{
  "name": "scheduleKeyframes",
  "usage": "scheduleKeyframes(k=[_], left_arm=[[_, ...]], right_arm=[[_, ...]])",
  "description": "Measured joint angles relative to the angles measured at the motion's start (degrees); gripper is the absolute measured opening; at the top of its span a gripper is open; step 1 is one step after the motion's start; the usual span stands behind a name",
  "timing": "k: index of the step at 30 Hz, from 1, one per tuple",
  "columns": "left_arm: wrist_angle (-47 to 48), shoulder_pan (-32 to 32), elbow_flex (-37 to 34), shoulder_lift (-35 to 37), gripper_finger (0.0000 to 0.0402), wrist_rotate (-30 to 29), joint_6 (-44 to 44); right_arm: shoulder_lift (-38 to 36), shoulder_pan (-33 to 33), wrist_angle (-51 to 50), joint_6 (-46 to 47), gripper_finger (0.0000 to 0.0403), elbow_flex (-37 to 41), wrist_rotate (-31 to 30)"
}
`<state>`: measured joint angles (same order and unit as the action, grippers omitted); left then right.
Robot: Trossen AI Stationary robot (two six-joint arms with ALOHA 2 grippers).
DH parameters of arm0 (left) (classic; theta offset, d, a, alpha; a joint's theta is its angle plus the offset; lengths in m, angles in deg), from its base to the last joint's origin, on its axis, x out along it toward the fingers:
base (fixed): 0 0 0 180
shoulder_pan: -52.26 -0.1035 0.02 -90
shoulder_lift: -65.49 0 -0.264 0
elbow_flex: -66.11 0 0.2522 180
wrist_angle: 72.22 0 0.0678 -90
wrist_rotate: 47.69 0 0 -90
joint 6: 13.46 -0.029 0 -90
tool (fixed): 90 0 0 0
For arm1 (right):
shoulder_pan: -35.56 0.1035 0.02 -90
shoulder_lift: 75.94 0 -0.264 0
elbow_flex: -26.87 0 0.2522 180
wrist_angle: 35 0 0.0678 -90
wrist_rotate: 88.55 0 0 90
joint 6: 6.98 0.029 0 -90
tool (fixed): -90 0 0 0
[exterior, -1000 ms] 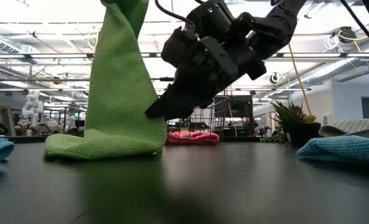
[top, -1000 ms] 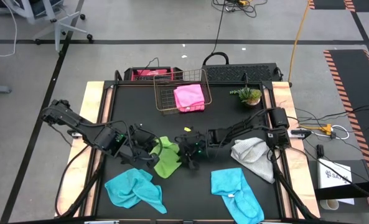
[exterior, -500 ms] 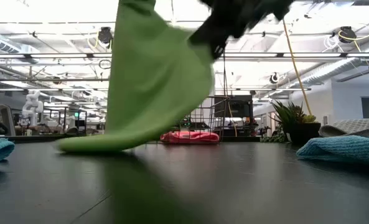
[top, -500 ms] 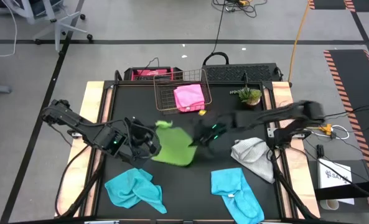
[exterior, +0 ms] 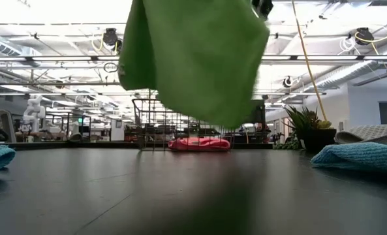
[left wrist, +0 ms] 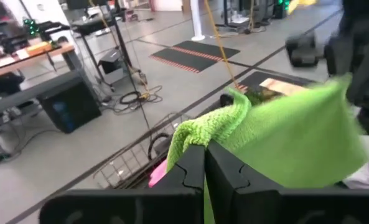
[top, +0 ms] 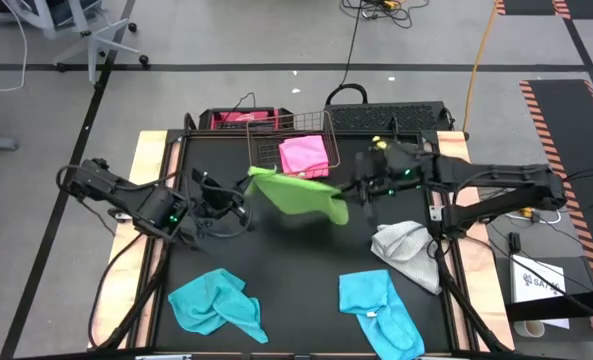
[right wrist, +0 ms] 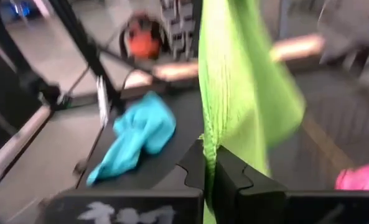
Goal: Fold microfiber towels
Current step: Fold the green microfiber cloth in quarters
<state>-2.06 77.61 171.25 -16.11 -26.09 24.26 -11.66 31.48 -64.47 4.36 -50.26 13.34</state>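
The lime green towel (top: 298,193) hangs spread in the air over the middle of the table, between my two grippers. My left gripper (top: 244,186) is shut on its left corner and my right gripper (top: 354,196) is shut on its right end. In the low view the green towel (exterior: 200,59) hangs clear of the table top. A pink towel (top: 304,156) lies in the copper wire basket (top: 266,172). A light grey towel (top: 406,250) and two turquoise towels (top: 216,302) (top: 378,308) lie crumpled on the table. My left gripper pinches a bunched corner (left wrist: 200,132) of the green towel between its two shut fingers (left wrist: 187,171), coming nearly level from the table's left. The cloth runs away from the fingers, lifted clear. My right gripper pinches an edge (right wrist: 208,127) of the green towel between its shut fingers (right wrist: 224,171), coming nearly level from the table's right. The cloth hangs in folds beyond them, clear of the table.
A small potted plant (exterior: 310,130) stands at the far right, beside my right arm. A red bin (top: 238,118) and a dark tray (top: 391,117) sit beyond the table's far edge. Bare black table lies under the hanging towel, between the turquoise towels and the basket.
My right gripper has taken hold of the green towel's free end, then risen fast toward the table's far right. My left gripper has risen a little and turned. The towel, whose lower end lay on the table, is now lifted clear and spread between both grippers.
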Motion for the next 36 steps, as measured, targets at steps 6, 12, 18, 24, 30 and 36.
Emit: scheduleKeyframes(k=[6,12,18,24,30,36], left_arm=[[0.59,-0.06,-0.01,-0.26,0.0006,8.22,0.22],[3.91,-0.92,-2.24,-0.26,0.0005,13.04,5.26],[3.99,-4.57,-8.83,-0.24,0.0004,16.56,8.75],[3.36,-10.08,-12.14,-0.24,0.0003,16.53,6.42],[2.94,-16.51,-12.12,-0.24,0.0009,16.09,-2.76],[1.79,-20.61,-12.14,-0.10,0.0006,17.69,-7.73]], right_arm=[[3.62,4.49,-9.84,2.99,0.0000,0.02,0.05],[4.89,4.73,-13.69,2.67,0.0000,0.00,-0.85],[4.03,1.61,-15.32,-1.98,0.0000,0.00,-4.81],[3.32,-3.42,-16.18,-10.70,0.0000,0.00,-16.24],[3.27,-7.76,-11.24,-16.73,0.0000,0.00,-17.82],[3.27,-9.86,-10.65,-18.53,0.0000,0.00,-17.80]])
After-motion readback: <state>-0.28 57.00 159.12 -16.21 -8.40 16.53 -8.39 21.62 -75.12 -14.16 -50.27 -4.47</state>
